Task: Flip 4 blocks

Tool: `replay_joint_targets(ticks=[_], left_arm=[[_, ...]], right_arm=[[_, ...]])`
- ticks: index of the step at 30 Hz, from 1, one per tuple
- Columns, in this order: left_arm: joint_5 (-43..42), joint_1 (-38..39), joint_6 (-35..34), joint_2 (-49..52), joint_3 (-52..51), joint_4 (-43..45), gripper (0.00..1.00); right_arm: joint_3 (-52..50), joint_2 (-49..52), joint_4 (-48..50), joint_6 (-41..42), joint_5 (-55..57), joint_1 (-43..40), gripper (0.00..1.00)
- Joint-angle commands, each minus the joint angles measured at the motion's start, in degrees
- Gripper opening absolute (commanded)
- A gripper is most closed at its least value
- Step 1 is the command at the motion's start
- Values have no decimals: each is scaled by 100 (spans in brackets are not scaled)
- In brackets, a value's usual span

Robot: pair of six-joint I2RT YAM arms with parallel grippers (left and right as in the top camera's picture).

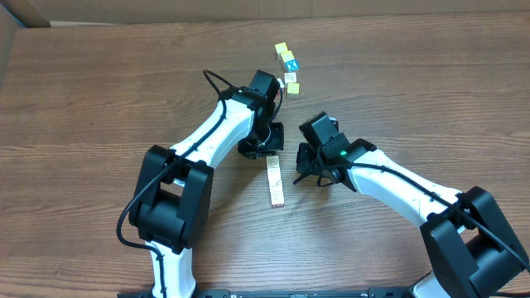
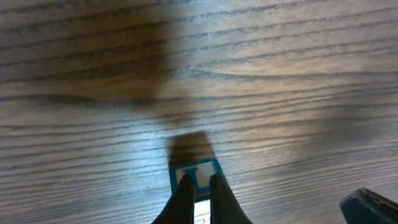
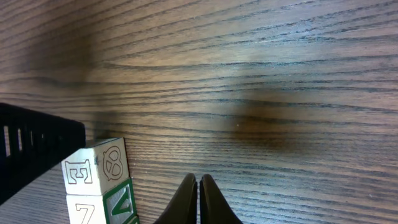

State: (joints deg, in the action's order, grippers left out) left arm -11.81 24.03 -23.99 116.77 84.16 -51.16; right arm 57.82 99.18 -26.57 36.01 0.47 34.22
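Observation:
A short row of cream alphabet blocks (image 1: 275, 182) lies end to end in the middle of the table. My left gripper (image 1: 269, 153) is at the row's far end. In the left wrist view its dark fingers (image 2: 200, 183) are shut, tips pressed over a blue-bordered block face (image 2: 200, 169), gripping nothing. My right gripper (image 1: 301, 172) hovers just right of the row. In the right wrist view its fingers (image 3: 198, 182) are shut and empty above bare wood. To their left is a cream block (image 3: 96, 169) marked E and 8, with a green-bordered V block (image 3: 118, 202) below it.
A small cluster of cubes sits at the far centre: three pale-yellow ones (image 1: 281, 49), a bright blue X cube (image 1: 289, 64) and a white one (image 1: 291, 78). The left arm's black body (image 3: 31, 149) fills the right wrist view's left edge. The table's far edge (image 1: 248, 23) runs along the top.

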Motion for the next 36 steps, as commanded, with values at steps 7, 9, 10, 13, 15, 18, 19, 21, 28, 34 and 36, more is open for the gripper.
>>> replay_joint_targets(ticks=[7,9,10,13,15,18,19,21,28,34,36], left_arm=[[26,-321,-50,44,1040,-492,4],[26,-466,-50,44,1362,-787,4],[24,-564,-50,44,1539,-962,4],[24,-916,-37,44,2026,-1561,4],[22,-1178,57,44,2297,-1971,4],[24,-1611,258,42,2586,-2455,4],[22,-1740,273,42,2612,-2546,5],[17,-2033,284,44,2618,-2719,13],[22,-2684,393,44,2568,-2986,72],[22,-2736,389,44,2461,-2973,100],[17,-2726,387,44,2459,-2986,100]], right_arm=[[66,-2,-72,-39,402,-22,22],[66,-2,-144,-55,535,-24,27],[66,-2,-175,-57,584,-35,31],[122,-4,-315,-306,568,-133,42],[297,-4,-549,-782,573,-238,53],[682,-4,-1008,-1237,570,-474,64],[811,-4,-1152,-1298,570,-566,68],[1045,-4,-1375,-1401,573,-791,73],[1193,-4,-1456,-1860,573,-1611,88],[1193,-4,-1493,-1915,592,-2105,100],[1193,-4,-1493,-1915,592,-2188,100]])
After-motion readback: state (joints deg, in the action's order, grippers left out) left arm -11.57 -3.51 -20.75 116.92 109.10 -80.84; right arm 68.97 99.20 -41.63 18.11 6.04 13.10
